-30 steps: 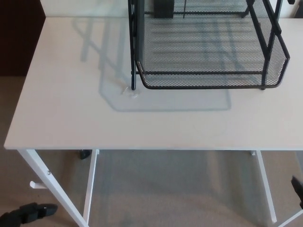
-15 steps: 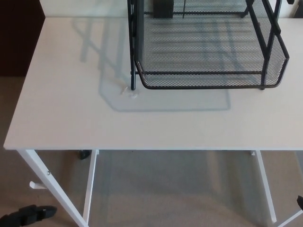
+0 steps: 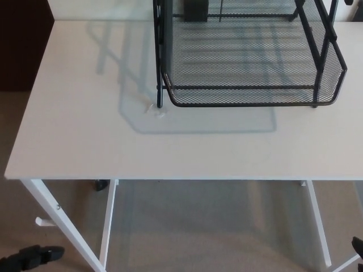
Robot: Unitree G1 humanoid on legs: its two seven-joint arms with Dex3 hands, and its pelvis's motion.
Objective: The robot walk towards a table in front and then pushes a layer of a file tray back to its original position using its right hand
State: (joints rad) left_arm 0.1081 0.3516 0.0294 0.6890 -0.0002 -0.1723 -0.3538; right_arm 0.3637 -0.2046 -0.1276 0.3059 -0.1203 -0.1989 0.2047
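Observation:
A black wire-mesh file tray (image 3: 249, 56) stands at the back right of the white table (image 3: 170, 147). Its lower layer is slid out toward me, with the front rim (image 3: 249, 103) sticking out past the upright posts. The tray's top is cut off by the picture edge. Low at the bottom left, below the table's edge, my left hand (image 3: 29, 257) shows as a dark shape over the carpet. Only a sliver of my right hand (image 3: 358, 246) shows at the bottom right corner. Both hands are far from the tray and hold nothing visible.
The table's near edge (image 3: 170, 178) runs across the picture, with white legs (image 3: 108, 221) below it. A small clear scrap (image 3: 154, 109) lies by the tray's left post. Beige carpet (image 3: 215, 226) lies under the table, and a dark panel (image 3: 22, 45) stands at the far left.
My right hand has sunk lower at the bottom right corner, showing less than before. My left hand has barely moved. The tray and table have not moved.

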